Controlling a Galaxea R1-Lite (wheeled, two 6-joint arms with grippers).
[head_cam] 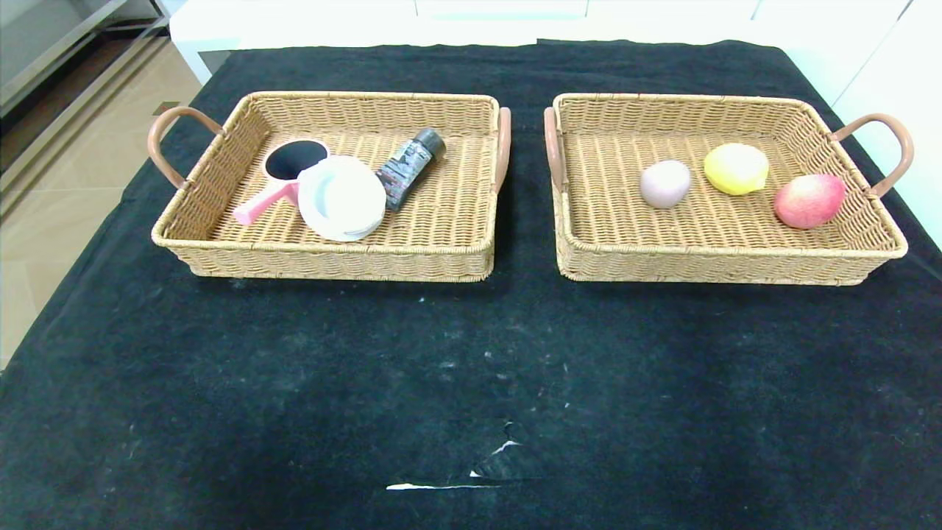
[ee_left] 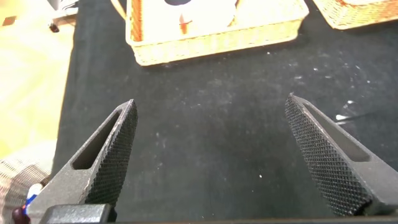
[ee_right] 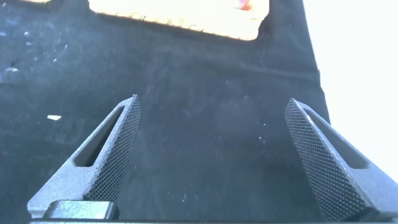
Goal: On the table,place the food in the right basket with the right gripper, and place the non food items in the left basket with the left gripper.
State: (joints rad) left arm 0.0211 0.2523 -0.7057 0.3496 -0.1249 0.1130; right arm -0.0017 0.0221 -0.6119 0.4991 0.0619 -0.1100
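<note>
In the head view the left basket (head_cam: 221, 250) holds the pink pan (head_cam: 283, 173), the round white dish (head_cam: 342, 199) and the black tube (head_cam: 410, 167). The right basket (head_cam: 736, 265) holds the mauve-grey ball (head_cam: 665, 183), the yellow lemon (head_cam: 736, 168) and the red-pink peach (head_cam: 809, 200). Neither arm shows in the head view. My left gripper (ee_left: 211, 106) is open and empty above bare black cloth, with the left basket (ee_left: 211, 43) farther off. My right gripper (ee_right: 212, 106) is open and empty above bare cloth, with the right basket (ee_right: 180, 22) farther off.
The table (head_cam: 471, 368) is draped in black cloth with pale specks and a small white tear (head_cam: 456, 482) near the front. The floor (head_cam: 44, 206) lies off the left edge. A white surface (head_cam: 898, 88) lies beyond the right edge.
</note>
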